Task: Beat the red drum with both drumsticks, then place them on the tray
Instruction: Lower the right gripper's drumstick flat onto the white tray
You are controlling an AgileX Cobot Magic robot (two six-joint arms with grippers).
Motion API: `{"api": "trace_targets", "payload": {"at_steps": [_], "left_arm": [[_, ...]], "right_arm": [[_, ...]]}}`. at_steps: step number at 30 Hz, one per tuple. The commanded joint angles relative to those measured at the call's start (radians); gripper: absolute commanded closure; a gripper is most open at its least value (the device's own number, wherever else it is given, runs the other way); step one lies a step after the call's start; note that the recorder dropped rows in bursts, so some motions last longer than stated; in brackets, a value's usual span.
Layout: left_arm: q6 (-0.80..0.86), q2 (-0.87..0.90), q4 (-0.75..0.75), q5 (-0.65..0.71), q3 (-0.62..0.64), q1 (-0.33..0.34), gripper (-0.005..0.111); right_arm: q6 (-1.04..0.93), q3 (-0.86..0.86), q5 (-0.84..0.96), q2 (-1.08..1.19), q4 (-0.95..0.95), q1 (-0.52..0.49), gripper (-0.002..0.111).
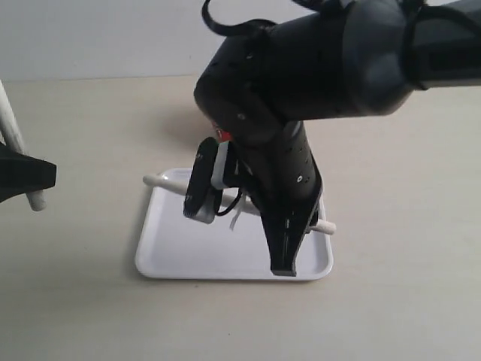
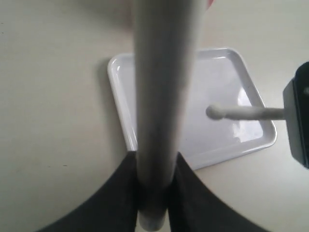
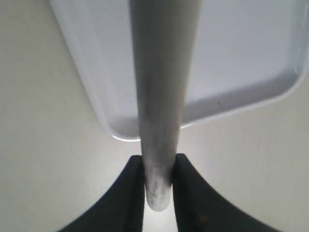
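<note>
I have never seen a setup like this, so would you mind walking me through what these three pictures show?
This is a robot with two arms, each ending in a two-fingered gripper. The exterior view comes from a camera off the arms, looking down at a pale table. The big black shape there is the right arm, reaching over a white tray. Its gripper is shut on a wooden drumstick, which is held above the tray. At the left edge, the left gripper holds the second drumstick.

The other two pictures come from cameras on the wrists, looking along each gripper. The left wrist view shows its stick close up, with the tray beyond. The right wrist view shows its own stick above the tray's rim.
</note>
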Motion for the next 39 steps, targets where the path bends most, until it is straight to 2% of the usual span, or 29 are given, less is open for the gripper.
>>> {"api": "trace_targets", "payload": {"at_steps": [1,6,39], "left_arm": [[-0.007,-0.008,-0.006,0.006,0.005,0.003,0.107],[-0.007,-0.008,-0.006,0.006,0.005,0.003,0.107],[-0.007,-0.008,-0.006,-0.002,0.005,0.003,0.107]], "right_arm": [[-0.067,-0.010,-0.040,0.027,-0.011,0.035,0.108],[-0.126,-0.010,-0.094,0.060,-0.045,0.036,0.108],[-0.117,-0.010,-0.087,0.190,-0.066,0.036,0.108]]}}
